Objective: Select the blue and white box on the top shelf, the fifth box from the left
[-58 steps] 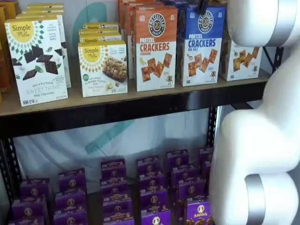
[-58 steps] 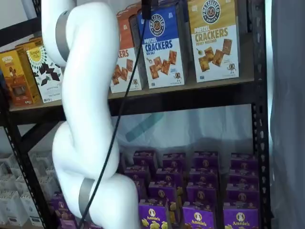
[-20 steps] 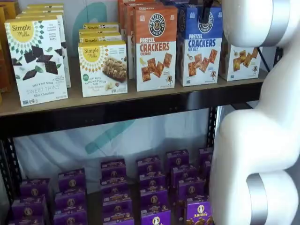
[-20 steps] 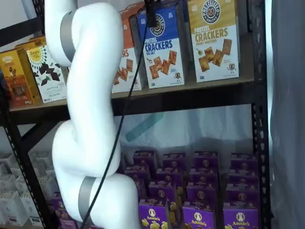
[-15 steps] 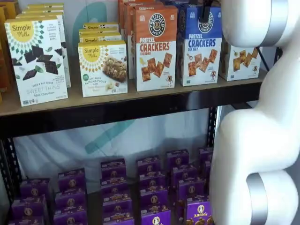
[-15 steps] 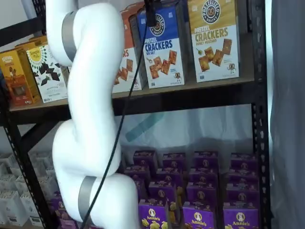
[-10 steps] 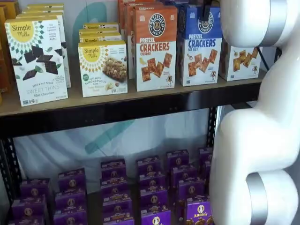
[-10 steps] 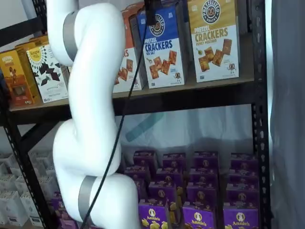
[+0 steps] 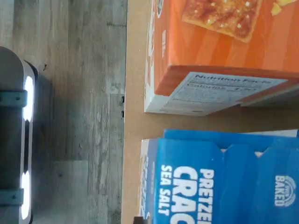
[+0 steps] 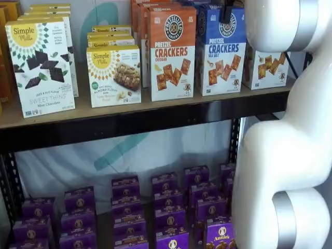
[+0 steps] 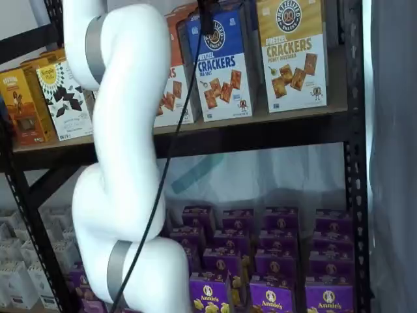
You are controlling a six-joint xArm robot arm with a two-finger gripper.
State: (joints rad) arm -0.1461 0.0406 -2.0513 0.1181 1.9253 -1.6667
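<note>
The blue and white box [image 10: 223, 57] stands upright on the top shelf [image 10: 129, 122], between an orange Cheddar box [image 10: 172, 52] and a yellow-topped box [image 11: 291, 52]. In both shelf views a black finger of my gripper [image 10: 226, 18] hangs from above over the front of the box's top edge. Only this one finger [image 11: 207, 19] shows, so I cannot tell whether the jaws have closed on the box [image 11: 221, 72]. The wrist view looks down on the blue box's top [image 9: 210, 182], the orange box [image 9: 224, 51] and the tan board [image 9: 133, 93].
My white arm [image 11: 124, 163] fills the space in front of the shelves. Simple Mills boxes [image 10: 41, 65] stand further left on the top shelf. Several purple Annie's boxes [image 10: 171, 207] fill the lower shelf. A black upright [image 11: 355, 163] bounds the shelving at the right.
Since the earliest frames the arm has shifted slightly and the black finger has dropped lower over the blue box's top. Over the last second nothing has visibly moved.
</note>
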